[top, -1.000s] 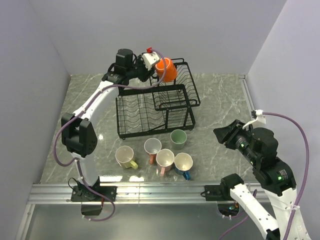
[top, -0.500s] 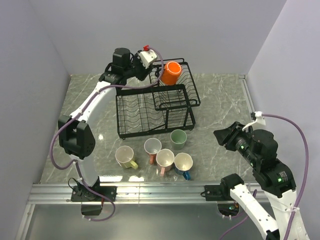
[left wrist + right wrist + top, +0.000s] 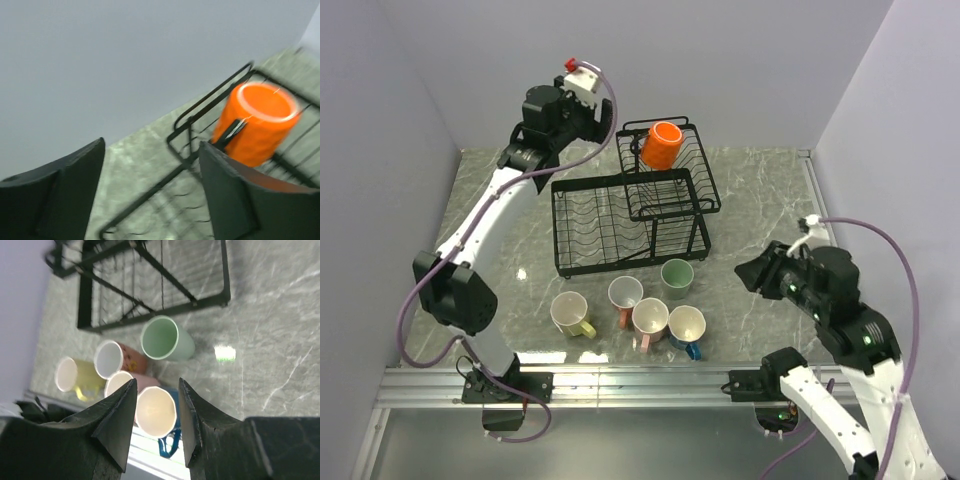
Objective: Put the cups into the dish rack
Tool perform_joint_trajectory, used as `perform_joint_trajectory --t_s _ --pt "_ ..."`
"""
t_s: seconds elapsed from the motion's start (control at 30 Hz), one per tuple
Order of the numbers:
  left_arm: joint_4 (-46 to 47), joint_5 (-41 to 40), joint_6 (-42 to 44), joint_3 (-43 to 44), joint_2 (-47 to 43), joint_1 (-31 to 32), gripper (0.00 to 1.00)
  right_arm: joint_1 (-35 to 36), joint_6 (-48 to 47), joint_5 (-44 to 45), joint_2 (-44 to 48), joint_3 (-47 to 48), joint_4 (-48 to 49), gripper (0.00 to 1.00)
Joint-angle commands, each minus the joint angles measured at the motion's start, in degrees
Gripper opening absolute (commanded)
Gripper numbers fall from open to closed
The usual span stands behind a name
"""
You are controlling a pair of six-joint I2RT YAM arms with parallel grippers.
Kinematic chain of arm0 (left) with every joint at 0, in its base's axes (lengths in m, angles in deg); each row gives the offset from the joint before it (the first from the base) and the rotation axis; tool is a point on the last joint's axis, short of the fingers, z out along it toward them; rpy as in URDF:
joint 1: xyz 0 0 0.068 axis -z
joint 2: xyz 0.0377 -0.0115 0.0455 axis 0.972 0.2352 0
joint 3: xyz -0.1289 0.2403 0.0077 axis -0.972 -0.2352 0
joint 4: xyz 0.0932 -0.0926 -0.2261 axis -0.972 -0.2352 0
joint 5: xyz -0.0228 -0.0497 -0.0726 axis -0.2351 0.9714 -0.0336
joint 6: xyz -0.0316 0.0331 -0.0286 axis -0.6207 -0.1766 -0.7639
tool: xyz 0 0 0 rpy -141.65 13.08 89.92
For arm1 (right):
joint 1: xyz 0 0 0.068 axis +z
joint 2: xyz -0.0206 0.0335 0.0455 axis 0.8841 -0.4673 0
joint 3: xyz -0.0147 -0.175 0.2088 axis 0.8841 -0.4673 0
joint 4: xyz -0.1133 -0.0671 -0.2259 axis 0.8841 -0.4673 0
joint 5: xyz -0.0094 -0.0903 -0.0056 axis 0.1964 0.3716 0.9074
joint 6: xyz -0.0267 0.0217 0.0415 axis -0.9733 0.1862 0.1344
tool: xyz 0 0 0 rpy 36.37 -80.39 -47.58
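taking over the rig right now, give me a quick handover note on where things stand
Left gripper: open, empty, up beside the upper basket of the dish rack.
Right gripper: open, empty, above the right side of the table, facing the cups.
Done: orange cup sits tilted in the upper basket, free of the gripper.
Left: five cups on the table in front of the rack: yellow cup, pink cup, second pink cup, blue cup, green cup. The green one is nearest the rack.
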Motion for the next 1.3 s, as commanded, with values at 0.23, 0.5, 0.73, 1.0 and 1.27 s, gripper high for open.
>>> perform_joint_trajectory --t_s 0.23,0.5,0.73,1.0,1.27 --pt "3.75 3.50 -29.66 -18.92 -21.27 1.39 0.99 1.24 -5.51 -8.47 -13.37 -0.96 -1.07 0.46" --pt "-4.77 2.27 -37.13 -34.66 -35.52 4.39 0.99 7.46 -5.69 -12.52 -14.34 -8.52 -0.72 0.46" --pt "-12.42 2.00 -44.60 -37.05 -37.98 7.63 0.99 16.70 0.11 -9.01 -17.94 -10.98 0.51 0.47" --pt "-12.24 -0.81 -46.45 -39.33 -40.97 11.15 0.99 22.59 6.26 -0.84 -23.47 -12.04 0.51 0.47" --pt "-14.09 -1.25 -46.10 -41.97 -44.57 11.86 0.99 23.91 7.05 2.95 -26.64 -10.89 0.77 0.47"
